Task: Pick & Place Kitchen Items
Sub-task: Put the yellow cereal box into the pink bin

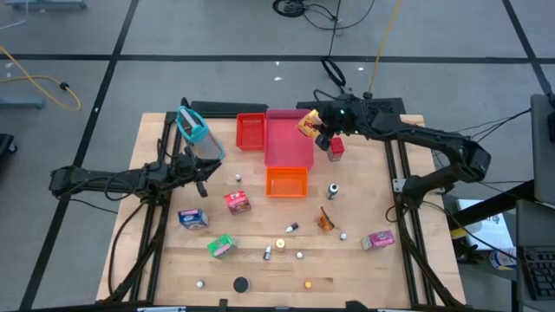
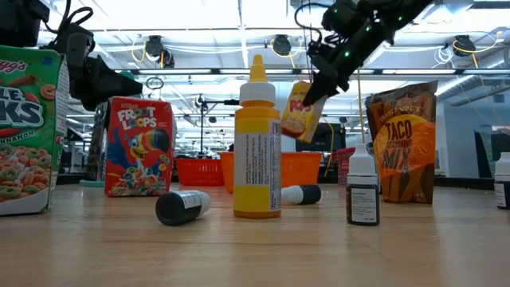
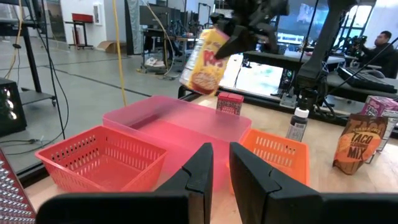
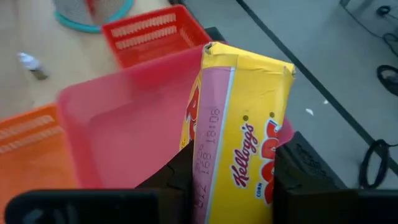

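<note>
A yellow Corn Pops cereal box [image 1: 307, 126] hangs over the far right corner of the pink tray [image 1: 286, 149], with my right gripper [image 1: 317, 123] shut on it. The low view has that box [image 2: 301, 113] tilted in the air. My left gripper [image 1: 203, 170] waits level at the table's left, beside the teal-framed grater [image 1: 198, 132]; its fingers [image 3: 202, 169] stand a narrow gap apart with nothing between them. Other kitchen items lie on the table: a Froot Loops box [image 1: 237, 202], a blue packet [image 1: 192, 218], a green one [image 1: 220, 247], a pink box [image 1: 378, 239] and a taco mix packet [image 2: 402, 143]. My right gripper pinches the cereal box between its two fingers, on two opposite sides [image 4: 204, 167] near one end. The fingers slant down from the table's far right. The box hangs tilted below them [image 2: 312, 94], lifted clear of the pink tray.
A red tray [image 1: 251, 130] stands left of the pink one and an orange tray [image 1: 286, 182] on its near side. A small red box [image 1: 336, 147] stands right of the pink tray. Small bottles and caps, one a yellow bottle [image 2: 256, 147], dot the near half.
</note>
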Available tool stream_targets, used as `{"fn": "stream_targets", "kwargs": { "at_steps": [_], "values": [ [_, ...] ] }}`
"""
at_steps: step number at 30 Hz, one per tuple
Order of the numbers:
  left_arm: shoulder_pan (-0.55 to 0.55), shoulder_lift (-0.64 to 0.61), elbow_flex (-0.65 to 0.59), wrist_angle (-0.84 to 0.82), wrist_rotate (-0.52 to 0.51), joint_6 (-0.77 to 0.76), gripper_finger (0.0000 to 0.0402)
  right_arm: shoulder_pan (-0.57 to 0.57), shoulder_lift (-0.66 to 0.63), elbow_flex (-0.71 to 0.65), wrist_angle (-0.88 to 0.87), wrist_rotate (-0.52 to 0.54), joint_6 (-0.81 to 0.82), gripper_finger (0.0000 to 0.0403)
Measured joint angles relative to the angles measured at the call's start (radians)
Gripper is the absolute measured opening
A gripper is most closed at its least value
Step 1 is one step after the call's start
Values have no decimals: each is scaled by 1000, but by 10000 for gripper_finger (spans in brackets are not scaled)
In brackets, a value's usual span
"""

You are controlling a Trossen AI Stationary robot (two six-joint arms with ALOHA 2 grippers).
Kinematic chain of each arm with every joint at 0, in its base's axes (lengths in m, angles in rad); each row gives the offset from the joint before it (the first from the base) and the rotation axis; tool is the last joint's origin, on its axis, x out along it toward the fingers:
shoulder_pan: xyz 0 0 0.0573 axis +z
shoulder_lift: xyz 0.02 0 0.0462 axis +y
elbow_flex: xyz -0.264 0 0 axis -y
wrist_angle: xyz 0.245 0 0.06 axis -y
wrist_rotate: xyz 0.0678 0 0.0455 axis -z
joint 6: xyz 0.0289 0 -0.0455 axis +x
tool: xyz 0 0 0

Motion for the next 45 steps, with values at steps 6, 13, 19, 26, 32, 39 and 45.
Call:
{"fn": "stream_targets", "kwargs": {
  "at_steps": [6,13,19,26,32,39,45],
  "values": [
    [0,0,0,3,0,3,51,-54,78,38,60,-11,-44,94],
    [0,0,0,29,0,86,51,-98,200,179,16,-106,-129,93],
    [0,0,0,27,0,87,51,-129,258,222,12,-207,-262,93],
    [0,0,0,27,0,104,51,-165,306,225,19,-207,-290,93],
    [0,0,0,30,0,106,51,-169,343,225,17,-209,-307,93],
    [0,0,0,30,-1,106,51,-169,377,225,23,-208,-325,95],
    [0,0,0,30,-1,106,51,-164,380,225,84,-175,-314,130]
  ]
}}
